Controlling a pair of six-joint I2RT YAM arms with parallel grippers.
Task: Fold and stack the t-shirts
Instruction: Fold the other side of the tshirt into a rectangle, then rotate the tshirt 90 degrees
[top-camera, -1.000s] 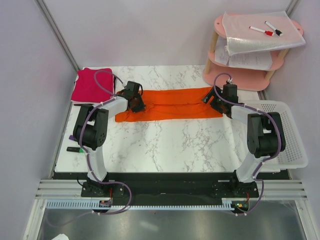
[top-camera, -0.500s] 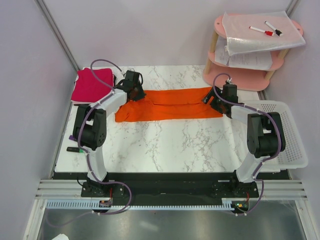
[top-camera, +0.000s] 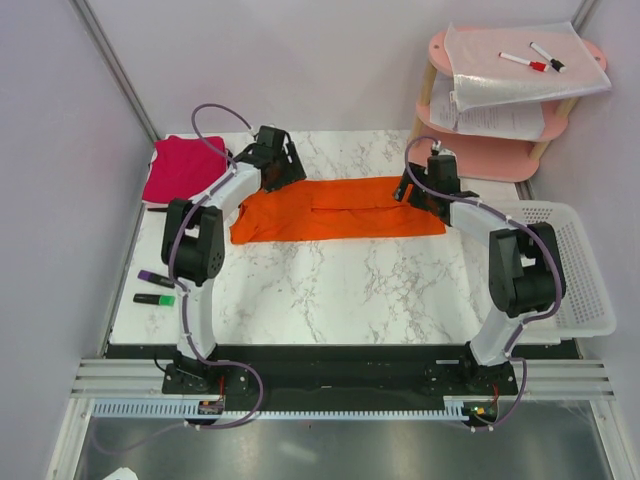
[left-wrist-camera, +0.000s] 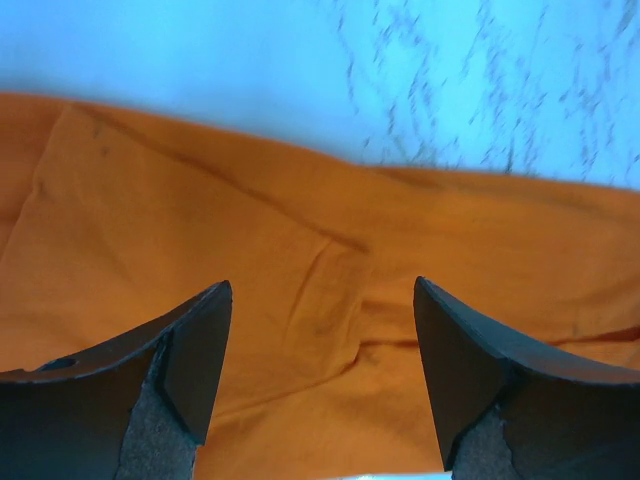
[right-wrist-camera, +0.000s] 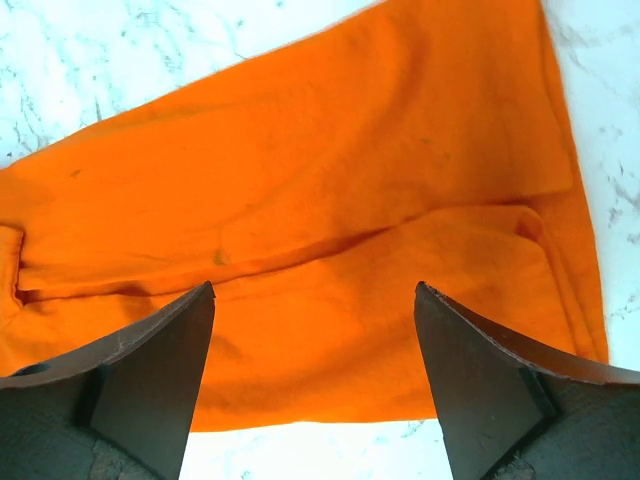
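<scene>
Top external: orange t-shirt (top-camera: 340, 208) lies folded in a long band. Left gripper (left-wrist-camera: 320, 305) and right gripper (right-wrist-camera: 313, 298) hang over its ends, spread wide, holding nothing.

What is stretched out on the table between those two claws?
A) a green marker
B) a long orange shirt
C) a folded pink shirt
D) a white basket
B: the orange shirt lies flat across the marble table, and each wrist view shows it below the open left gripper and the open right gripper.
</scene>
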